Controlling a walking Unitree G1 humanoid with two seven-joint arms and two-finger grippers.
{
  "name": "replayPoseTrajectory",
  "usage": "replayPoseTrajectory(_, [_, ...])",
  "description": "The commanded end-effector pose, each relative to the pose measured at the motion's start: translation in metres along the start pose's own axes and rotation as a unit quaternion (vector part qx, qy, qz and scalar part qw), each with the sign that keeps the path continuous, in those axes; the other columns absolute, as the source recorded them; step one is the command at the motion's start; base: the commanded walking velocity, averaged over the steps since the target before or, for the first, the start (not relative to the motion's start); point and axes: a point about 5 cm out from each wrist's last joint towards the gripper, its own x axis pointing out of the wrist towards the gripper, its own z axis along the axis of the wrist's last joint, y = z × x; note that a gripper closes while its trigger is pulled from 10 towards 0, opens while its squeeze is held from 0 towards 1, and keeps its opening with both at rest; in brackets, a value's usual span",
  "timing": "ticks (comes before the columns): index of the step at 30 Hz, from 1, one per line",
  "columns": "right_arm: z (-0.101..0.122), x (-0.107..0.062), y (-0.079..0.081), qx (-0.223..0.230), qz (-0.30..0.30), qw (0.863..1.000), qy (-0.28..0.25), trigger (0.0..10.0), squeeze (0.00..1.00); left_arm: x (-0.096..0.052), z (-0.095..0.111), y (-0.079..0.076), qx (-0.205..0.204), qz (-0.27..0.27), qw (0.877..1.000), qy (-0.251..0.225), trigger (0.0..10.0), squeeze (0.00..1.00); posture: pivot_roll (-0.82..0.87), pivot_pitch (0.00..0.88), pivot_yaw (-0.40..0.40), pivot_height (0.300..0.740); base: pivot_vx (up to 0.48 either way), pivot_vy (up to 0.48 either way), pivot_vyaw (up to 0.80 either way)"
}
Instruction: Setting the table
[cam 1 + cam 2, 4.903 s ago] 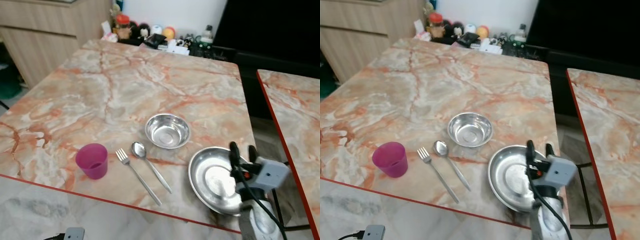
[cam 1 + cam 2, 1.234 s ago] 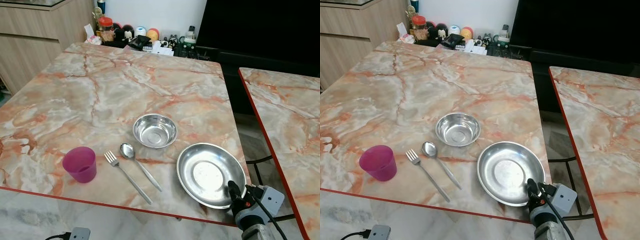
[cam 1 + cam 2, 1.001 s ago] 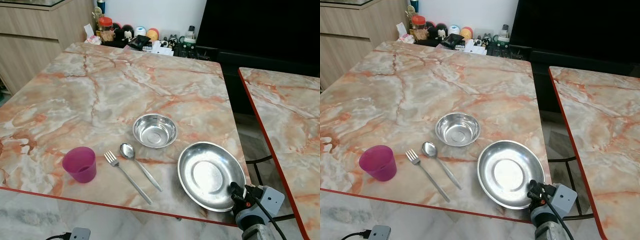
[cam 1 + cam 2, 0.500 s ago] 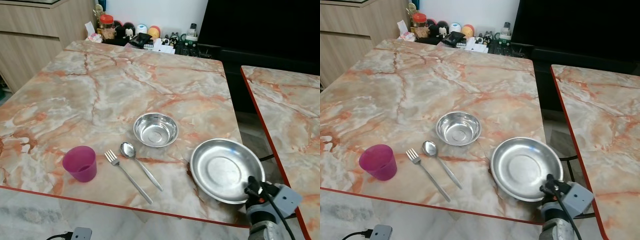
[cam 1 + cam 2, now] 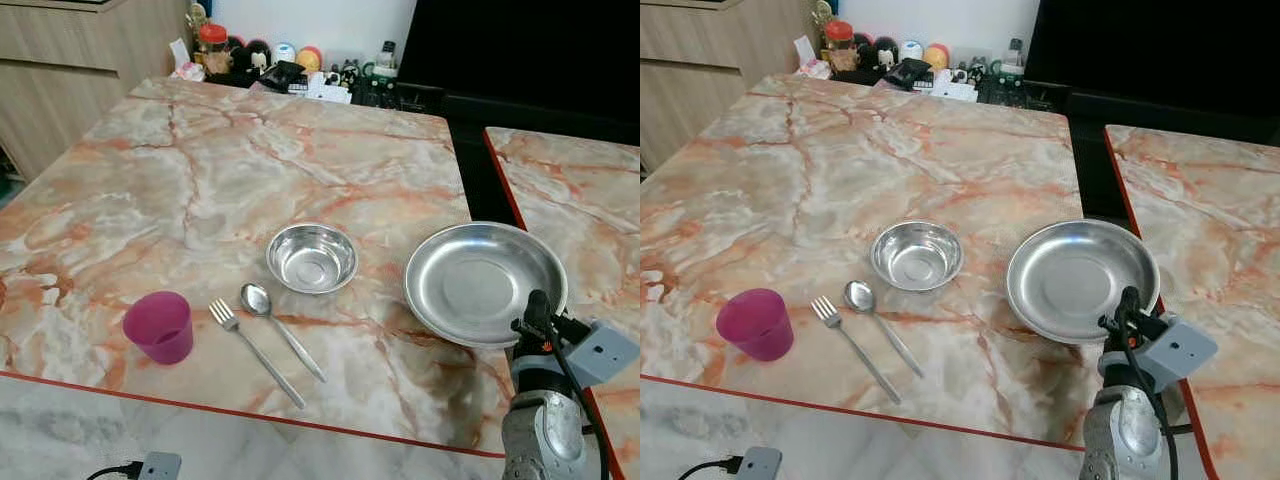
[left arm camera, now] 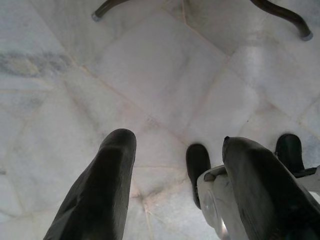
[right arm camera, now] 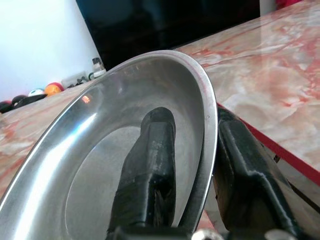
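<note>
Marble table (image 5: 200, 180) during place setting, read from left to right. At the near left stands a pink cup (image 5: 158, 327); just beside it lie a fork (image 5: 255, 352) and a spoon (image 5: 283, 330), side by side and slanted, handles toward the near edge. Beyond them rests a small steel bowl (image 5: 312, 258), apart from both. At the right, a large steel plate (image 5: 485, 283) is carried above the table's right edge, over the gap toward a second table (image 5: 590, 210). The right gripper (image 5: 1128, 312) pinches the plate's near rim, one finger inside the dish and one outside, as the right wrist view shows. The left gripper (image 6: 175, 190) hangs idle over the tiled floor, fingers spread.

Hazards: the hold is a narrow pinch on one rim point of a smooth, wide dish, so the plate may pivot or slip, probably downward on its far side, though its exact tilt is hard to judge here. A release at this position risks dropping it between the tables. A swing leftward could strike the bowl or sweep the cutlery.
</note>
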Motion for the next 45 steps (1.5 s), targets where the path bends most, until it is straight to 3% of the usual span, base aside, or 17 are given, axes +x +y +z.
replayPoseTrajectory(1, [0.013,0.005,-0.002,0.008,-0.007,0.999,-0.032,10.0,0.0,-0.003,-0.011,-0.003,0.008,-0.003,1.0,0.015,10.0,0.0,0.07,0.129,-0.067,0.74,0.0,0.0,0.0])
replayPoseTrajectory(11, [0.014,0.014,0.035,0.065,0.074,0.995,-0.027,10.0,0.0,-0.003,-0.013,-0.003,0.011,0.0,1.0,0.019,10.0,0.0,0.06,0.122,-0.06,0.74,0.0,0.0,0.0])
replayPoseTrajectory(24, [0.014,0.01,0.036,0.06,0.1,0.993,-0.026,10.0,0.0,-0.009,-0.023,0.017,0.013,0.037,0.999,0.031,10.0,0.0,0.06,0.088,-0.058,0.74,0.0,0.0,0.0])
replayPoseTrajectory(28, [0.013,0.011,0.038,0.061,0.108,0.992,-0.025,10.0,0.0,-0.012,-0.026,0.029,-0.012,0.061,0.997,0.035,10.0,0.0,0.06,0.061,-0.05,0.74,0.0,0.0,0.0])
replayPoseTrajectory(37, [0.009,0.008,0.041,0.071,0.107,0.992,-0.02,10.0,0.0,-0.012,-0.025,0.029,0.002,0.053,0.998,0.035,10.0,0.0,0.05,0.038,-0.04,0.74,0.0,0.0,0.0])
replayPoseTrajectory(45, [0.01,0.008,0.039,0.07,0.107,0.992,-0.019,10.0,0.0,-0.009,-0.016,0.027,0.005,0.05,0.998,0.022,10.0,0.0,0.05,0.071,-0.042,0.74,0.0,-0.036,-0.74])
